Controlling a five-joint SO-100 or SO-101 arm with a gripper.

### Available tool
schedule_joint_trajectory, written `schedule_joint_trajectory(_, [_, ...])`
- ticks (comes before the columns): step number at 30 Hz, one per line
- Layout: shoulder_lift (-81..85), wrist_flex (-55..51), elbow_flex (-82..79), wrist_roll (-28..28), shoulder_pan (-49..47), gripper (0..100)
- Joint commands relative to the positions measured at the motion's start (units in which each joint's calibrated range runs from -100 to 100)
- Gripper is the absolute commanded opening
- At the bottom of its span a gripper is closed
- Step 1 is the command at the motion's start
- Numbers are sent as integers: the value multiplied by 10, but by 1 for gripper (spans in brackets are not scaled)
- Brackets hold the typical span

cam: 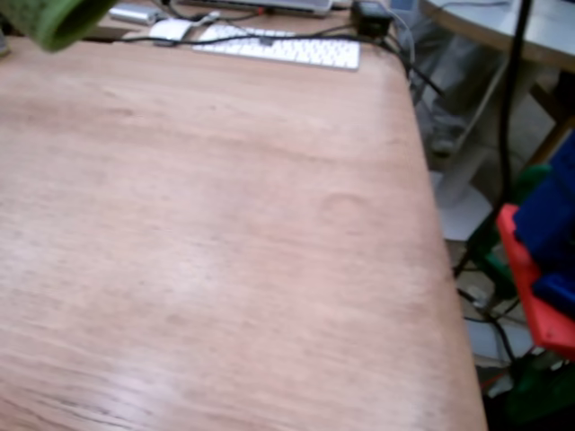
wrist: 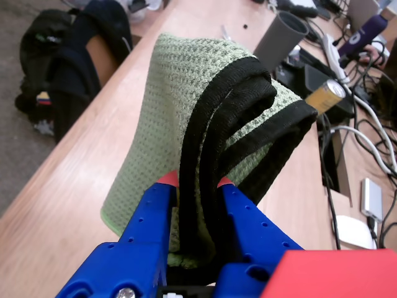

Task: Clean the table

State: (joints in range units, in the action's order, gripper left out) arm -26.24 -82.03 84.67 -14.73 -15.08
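The light-brown wooden table point(cam: 225, 224) fills the fixed view; its bare surface also shows in the wrist view point(wrist: 49, 211). My blue gripper point(wrist: 196, 181) is shut on a folded green cloth with black edging point(wrist: 205, 99) and holds it above the table, near its left edge in that view. In the fixed view only a blurred end of the green cloth point(cam: 54, 18) shows at the top left corner; the gripper itself is not seen there.
A white keyboard point(cam: 278, 47), a white mouse point(cam: 171, 30) and black cables lie along the far edge. Blurred blue and red parts point(cam: 548, 260) stand off the table's right edge. A grey cup point(wrist: 282, 37), a yellow can point(wrist: 325, 96) and black bags on the floor point(wrist: 68, 56) show in the wrist view.
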Motion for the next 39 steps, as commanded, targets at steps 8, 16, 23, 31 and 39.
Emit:
schedule_joint_trajectory(8, [-384, 171, 153, 2, -5, 1])
schedule_joint_trajectory(16, [-575, 171, 153, -4, -113, 1])
schedule_joint_trajectory(23, [-651, 182, 153, -4, -140, 1])
schedule_joint_trajectory(31, [-715, 182, 153, -4, 161, 1])
schedule_joint_trajectory(39, [-717, 182, 153, -66, 538, 1])
